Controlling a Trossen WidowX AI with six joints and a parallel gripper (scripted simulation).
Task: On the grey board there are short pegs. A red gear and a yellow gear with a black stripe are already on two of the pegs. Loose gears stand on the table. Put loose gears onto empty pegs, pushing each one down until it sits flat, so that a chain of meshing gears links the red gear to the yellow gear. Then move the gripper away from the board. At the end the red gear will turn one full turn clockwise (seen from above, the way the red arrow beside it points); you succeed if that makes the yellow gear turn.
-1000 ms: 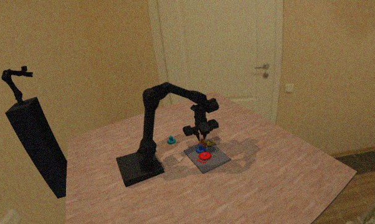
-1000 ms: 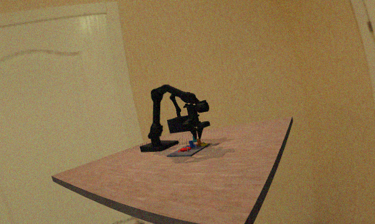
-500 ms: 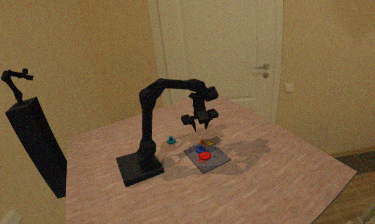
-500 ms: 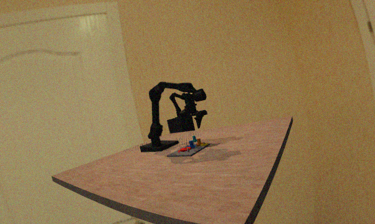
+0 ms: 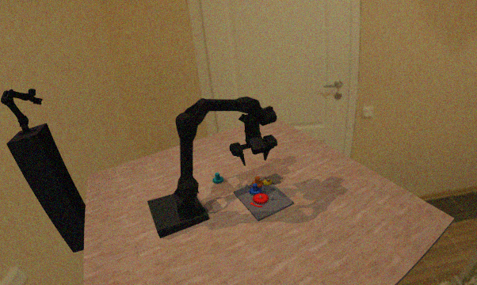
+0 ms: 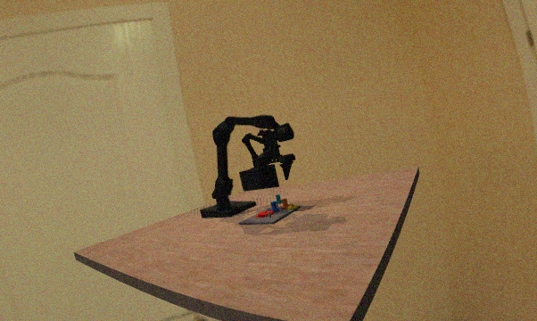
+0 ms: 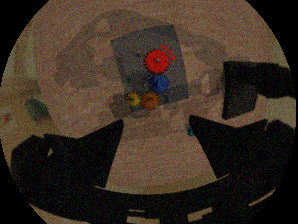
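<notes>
My claw (image 5: 255, 161) (image 6: 281, 180) (image 7: 156, 120) hangs above the desk (image 5: 341, 245) (image 6: 251, 263) (image 7: 155, 165) with its fingers spread wide and nothing between them, both pointing down. Below the claw lies the grey board (image 5: 276, 203) (image 6: 251, 223) (image 7: 150, 41), a thin, flat, square-cornered slab, turned so that in the top view one corner points towards the bottom of my picture. The red gear (image 5: 261, 198) (image 6: 264, 214) (image 7: 157, 64) is on the board beneath the claw, a toothed disc with its axis upright, and the curved red arrow (image 5: 257, 205) (image 7: 168, 52) bends round just beside its rim. Next to it, the blue gear (image 5: 255, 190) (image 6: 275, 206) (image 7: 160, 83) is also on the board, its knob standing up. From the wrist camera, the orange gear (image 5: 257, 181) (image 6: 285, 203) (image 7: 150, 100) comes next, nearer the claw's fingertips in my picture, with the small yellow gear (image 5: 267, 182) (image 6: 293, 207) (image 7: 133, 96) just beside it. I cannot tell whether the teeth mesh or whether the orange one sits fully flat. The teal gear (image 5: 218, 178) (image 6: 278, 199) (image 7: 190, 132) stands on the desk off the board, to its left in the top view and towards the arm's base, a round disc with an upright knob. The desk has a streaky pinkish surface, the board looks smooth and matt, and the claw's dark fingers taper to narrow tips.
</notes>
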